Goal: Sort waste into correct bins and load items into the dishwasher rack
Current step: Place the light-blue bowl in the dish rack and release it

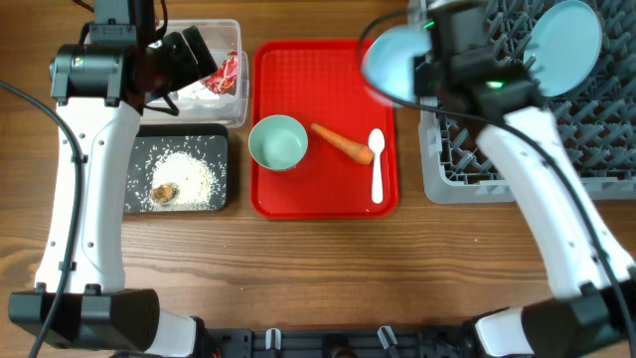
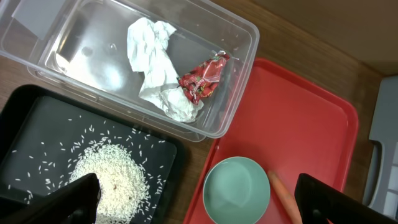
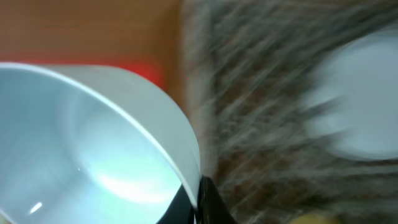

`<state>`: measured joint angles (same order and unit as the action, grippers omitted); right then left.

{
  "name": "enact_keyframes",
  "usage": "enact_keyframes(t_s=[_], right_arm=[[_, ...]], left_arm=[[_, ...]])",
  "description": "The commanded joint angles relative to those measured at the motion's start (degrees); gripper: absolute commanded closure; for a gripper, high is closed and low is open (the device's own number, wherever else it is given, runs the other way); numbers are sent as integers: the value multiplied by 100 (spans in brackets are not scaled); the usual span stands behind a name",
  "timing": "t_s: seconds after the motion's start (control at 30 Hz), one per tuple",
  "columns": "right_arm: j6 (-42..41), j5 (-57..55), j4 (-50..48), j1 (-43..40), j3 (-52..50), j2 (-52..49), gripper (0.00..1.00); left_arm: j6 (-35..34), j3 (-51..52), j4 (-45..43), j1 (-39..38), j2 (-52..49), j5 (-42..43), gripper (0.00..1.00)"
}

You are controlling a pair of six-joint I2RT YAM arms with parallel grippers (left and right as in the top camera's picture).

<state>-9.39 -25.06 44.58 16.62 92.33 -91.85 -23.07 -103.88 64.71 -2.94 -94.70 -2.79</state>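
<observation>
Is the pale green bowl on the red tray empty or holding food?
Empty: the pale green bowl shows a bare inside in the overhead and left wrist views.

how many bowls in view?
2: pale green bowl on the red tray; light blue bowl held in the right pincer. Others may hide under arms.

A pale green bowl and an orange carrot are set against plain red. At nine o'clock, a black tray is speckled white.

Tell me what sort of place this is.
Probably a robot test bench staged as a dish-clearing station, not a real kitchen: a wooden table, a grey dishwasher rack, and a black tray and clear tub serving as bins.
</observation>
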Motion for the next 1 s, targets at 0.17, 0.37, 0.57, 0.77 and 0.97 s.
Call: enact_keyframes(t_s=[0.17, 0.37, 0.57, 0.77, 0.97], right_arm=[[2634, -3759, -3539, -1062, 26, -933, 96], [6118, -3757, -5563, -1296, 26, -2041, 96], [7731, -3845, -7337, -1362, 26, -3095, 96], [7211, -3759, -7392, -1488, 26, -3436, 96], [6701, -3727, -7058, -1488, 22, -3622, 96]], left_arm=[[-57, 7, 7, 17, -37, -72, 0], [-57, 7, 7, 17, -37, -74, 0], [-55, 7, 7, 17, -37, -74, 0], [-57, 7, 7, 17, -37, -72, 0], [-55, 7, 7, 17, -37, -72, 0]])
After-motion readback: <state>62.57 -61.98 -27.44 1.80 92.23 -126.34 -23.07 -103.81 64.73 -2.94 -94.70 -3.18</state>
